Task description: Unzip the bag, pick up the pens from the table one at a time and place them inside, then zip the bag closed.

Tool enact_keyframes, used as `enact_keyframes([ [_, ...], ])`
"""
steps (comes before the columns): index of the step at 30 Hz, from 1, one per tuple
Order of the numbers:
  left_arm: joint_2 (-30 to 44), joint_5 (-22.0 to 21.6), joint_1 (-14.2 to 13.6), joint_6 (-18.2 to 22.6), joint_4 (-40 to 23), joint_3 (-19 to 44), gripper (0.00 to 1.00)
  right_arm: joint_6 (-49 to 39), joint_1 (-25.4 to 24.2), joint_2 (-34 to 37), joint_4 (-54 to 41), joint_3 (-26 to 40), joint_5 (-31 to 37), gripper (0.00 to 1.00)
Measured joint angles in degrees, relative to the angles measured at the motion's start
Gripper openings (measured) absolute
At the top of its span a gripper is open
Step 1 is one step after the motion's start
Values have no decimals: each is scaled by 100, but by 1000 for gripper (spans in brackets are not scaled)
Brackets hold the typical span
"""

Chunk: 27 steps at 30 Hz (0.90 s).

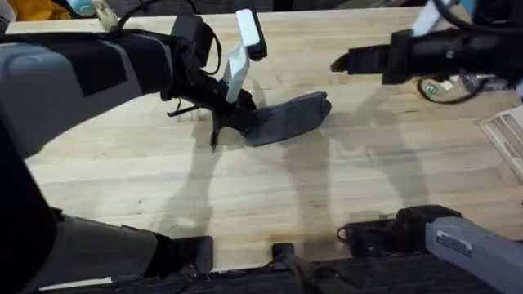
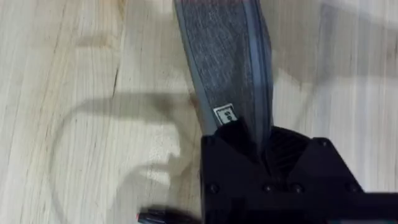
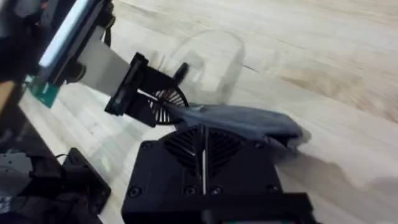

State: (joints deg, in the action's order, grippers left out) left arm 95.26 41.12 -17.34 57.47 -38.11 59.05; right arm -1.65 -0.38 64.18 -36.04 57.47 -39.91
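Note:
The grey bag (image 1: pixel 290 117) is held up above the table (image 1: pixel 286 196) near the middle, its zipper running along its length (image 2: pixel 260 56). My left gripper (image 1: pixel 239 114) is shut on the bag's left end, the fabric pinched between its black fingers (image 2: pixel 230 134). A black pen (image 2: pixel 152 216) pokes out on the wood just beside that gripper. My right gripper (image 1: pixel 335 65) hovers above the table behind the bag's right end, fingers together with nothing between them. In the right wrist view the bag (image 3: pixel 249 118) is just beyond the right gripper (image 3: pixel 202 134), with the left gripper (image 3: pixel 168 102) clamped on its far end.
A cable and a small green-and-white item (image 1: pixel 437 88) lie at the back right. A slatted wooden piece (image 1: pixel 507 131) sits at the right edge. Both arm bases crowd the front edge, with bare wood between them and the bag.

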Motion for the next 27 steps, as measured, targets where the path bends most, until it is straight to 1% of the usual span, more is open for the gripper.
enact_keyframes([
  [2, 1, -2, 0, -2, 0, 0, 43, 7, 0, -262, -228, 0, 192, 40],
  [3, 1, -1, 0, 0, 0, 0, 43, 27, 0, -395, -357, 0, 307, 163],
  [8, 1, 0, 0, 0, 0, 0, 43, 35, 0, -995, -788, 0, 691, 873],
  [9, -1, 0, 0, 0, 0, 0, 43, 18, 0, -1118, -840, 0, 739, 968],
  [11, 1, 0, 0, 0, 0, 0, 43, 18, 0, -1340, -952, 0, 843, 995],
  [17, 1, -2, 0, 0, 0, 0, 43, 20, 0, -1781, -1490, 0, 1324, 997],
  [27, -1, 0, 0, 0, 0, 0, 43, 196, 0, -1803, -1910, 2, 1779, 998],
])
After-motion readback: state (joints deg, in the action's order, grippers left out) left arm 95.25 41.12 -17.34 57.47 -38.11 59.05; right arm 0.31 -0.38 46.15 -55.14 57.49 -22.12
